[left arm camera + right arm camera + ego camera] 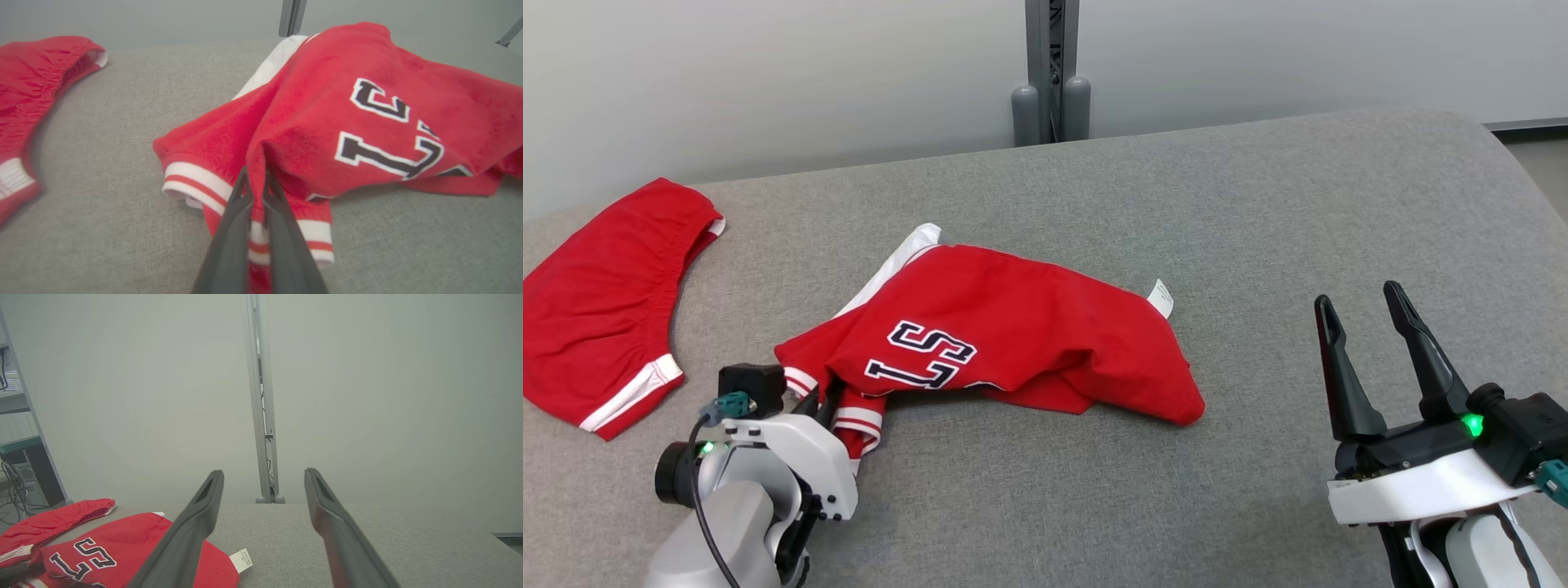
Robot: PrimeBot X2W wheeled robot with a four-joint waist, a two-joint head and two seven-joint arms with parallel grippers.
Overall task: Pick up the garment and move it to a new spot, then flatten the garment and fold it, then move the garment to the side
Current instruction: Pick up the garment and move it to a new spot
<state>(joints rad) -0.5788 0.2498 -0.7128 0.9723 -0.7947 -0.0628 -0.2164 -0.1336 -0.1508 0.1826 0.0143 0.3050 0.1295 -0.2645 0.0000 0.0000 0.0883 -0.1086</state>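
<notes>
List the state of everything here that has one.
red jersey: crumpled on the grey surface, not folded, a fold near the striped cuff pinched.
red shorts: lying flat at the robot's left, apart from the jersey, untouched.
left gripper: shut on the red jersey.
right gripper: open, empty, off to the jersey's right.

1. The red garment (pixel 1029 327) is soft, matt cloth with a slightly fuzzy nap, and its striped cuffs are ribbed knit.
2. The grey table cover (pixel 1258 212) is coarse woven fabric, matt.
3. The right gripper (pixel 1360 294) has matt dark plastic fingers (pixel 1347 384) and a smooth, glossy white shell.
4. The post (pixel 1051 49) looks like dull grey metal.
</notes>
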